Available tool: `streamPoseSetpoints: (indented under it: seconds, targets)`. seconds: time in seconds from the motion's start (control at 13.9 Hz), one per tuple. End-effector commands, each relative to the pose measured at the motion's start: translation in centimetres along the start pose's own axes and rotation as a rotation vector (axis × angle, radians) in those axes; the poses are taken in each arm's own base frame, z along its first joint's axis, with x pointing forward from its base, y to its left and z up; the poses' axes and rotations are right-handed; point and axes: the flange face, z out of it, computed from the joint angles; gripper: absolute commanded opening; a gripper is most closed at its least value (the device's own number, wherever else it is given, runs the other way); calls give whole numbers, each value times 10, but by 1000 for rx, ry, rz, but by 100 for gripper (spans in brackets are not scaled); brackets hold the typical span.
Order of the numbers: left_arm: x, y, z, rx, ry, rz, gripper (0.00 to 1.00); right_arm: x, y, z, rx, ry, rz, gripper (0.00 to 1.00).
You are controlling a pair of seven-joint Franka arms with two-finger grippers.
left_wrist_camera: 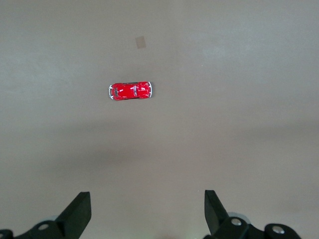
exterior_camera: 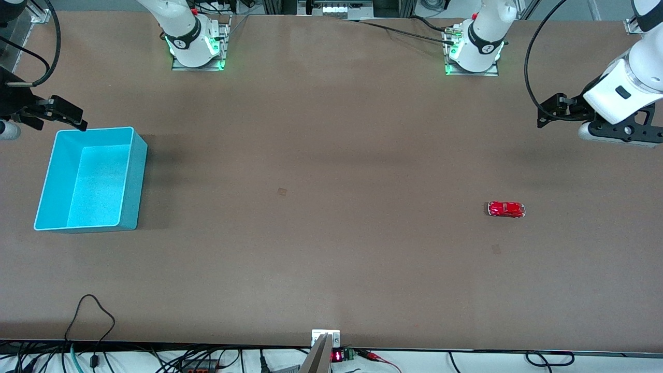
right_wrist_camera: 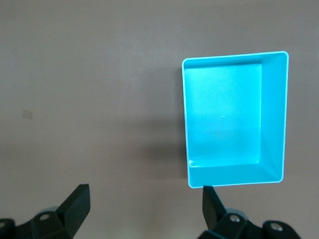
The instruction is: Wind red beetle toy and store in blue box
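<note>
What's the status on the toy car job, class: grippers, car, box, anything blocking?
Left gripper open, up over bare table. Right gripper open, high up near the box. Red toy car on table, untouched. Blue box empty. Nothing in the way.

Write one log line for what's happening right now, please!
red beetle toy: on table, untouched | blue box: empty | left gripper: open, waiting | right gripper: open, high up near box
</note>
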Motion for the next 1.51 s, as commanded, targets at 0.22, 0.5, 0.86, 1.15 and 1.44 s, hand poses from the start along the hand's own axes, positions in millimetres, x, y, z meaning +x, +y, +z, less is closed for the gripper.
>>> streamPoseSetpoints:
  seconds: [0.22,0.5,0.86,1.15,1.44]
  targets:
    - [7,2,-6,21,-15,1,100,-1,0,-5,10,-4,-10,100]
    - [5,3,2,14,-63,5,100,-1,0,-5,10,-4,-10,100]
    - [12,4,29,8,-158,12,100,-1,0,-5,10,-4,-10,100]
    - [22,1,51,8,-209,103,100,-1,2,-4,11,-5,-7,100]
    - [49,-22,89,-25,-204,418,100,-1,2,-4,11,-5,-7,100]
